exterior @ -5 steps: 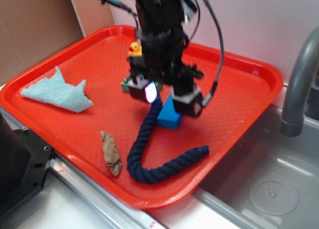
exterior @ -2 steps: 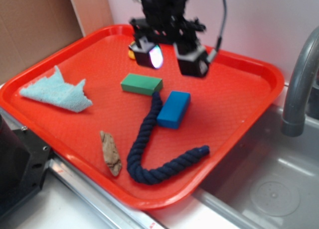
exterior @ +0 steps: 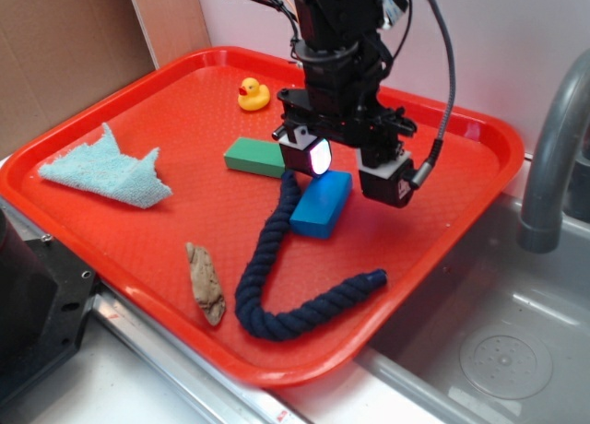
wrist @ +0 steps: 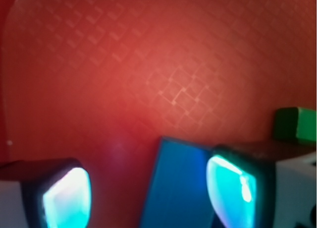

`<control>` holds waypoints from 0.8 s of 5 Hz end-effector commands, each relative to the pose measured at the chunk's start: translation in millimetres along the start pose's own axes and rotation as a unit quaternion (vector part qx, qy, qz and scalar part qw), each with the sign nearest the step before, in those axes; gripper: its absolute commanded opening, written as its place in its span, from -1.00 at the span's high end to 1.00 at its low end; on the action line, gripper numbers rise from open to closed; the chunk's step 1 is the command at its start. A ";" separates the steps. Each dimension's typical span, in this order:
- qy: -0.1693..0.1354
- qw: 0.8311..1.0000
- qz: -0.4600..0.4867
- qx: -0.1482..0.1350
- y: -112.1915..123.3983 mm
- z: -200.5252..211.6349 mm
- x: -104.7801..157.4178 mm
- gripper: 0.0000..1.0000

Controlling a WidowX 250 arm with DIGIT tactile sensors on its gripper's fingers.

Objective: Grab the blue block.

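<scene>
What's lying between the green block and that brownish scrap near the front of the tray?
Only bare red tray lies between the green block and the brownish scrap, as the exterior view shows. The dark rope runs just beside that stretch.

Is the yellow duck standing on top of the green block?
No, the yellow duck stands on the red tray by itself, behind the green block and apart from it.

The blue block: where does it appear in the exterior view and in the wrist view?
Exterior: the blue block lies mid-tray, under the open gripper.
Wrist: blue block at bottom centre, between the glowing pads.
Shared landmark: the green block, seen at the right edge in wrist.
</scene>
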State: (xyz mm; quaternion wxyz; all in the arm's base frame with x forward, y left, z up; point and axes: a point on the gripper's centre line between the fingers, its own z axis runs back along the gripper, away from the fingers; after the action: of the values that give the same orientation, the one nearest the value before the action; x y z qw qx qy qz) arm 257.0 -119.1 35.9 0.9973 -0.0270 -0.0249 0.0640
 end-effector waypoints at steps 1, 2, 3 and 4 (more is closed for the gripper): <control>0.014 1.000 0.009 0.017 26.6 -3.6 -21.1 -1.00; 0.022 0.999 0.011 0.022 29.0 -9.0 -24.3 -1.00; 0.034 0.999 0.019 0.018 28.1 -14.1 -23.6 -1.00; 0.057 0.998 0.029 0.018 25.4 -24.9 -19.5 -1.00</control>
State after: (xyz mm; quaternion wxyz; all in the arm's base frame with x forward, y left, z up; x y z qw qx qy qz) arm 234.0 -102.1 17.0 0.9957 -0.0169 0.0192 0.0889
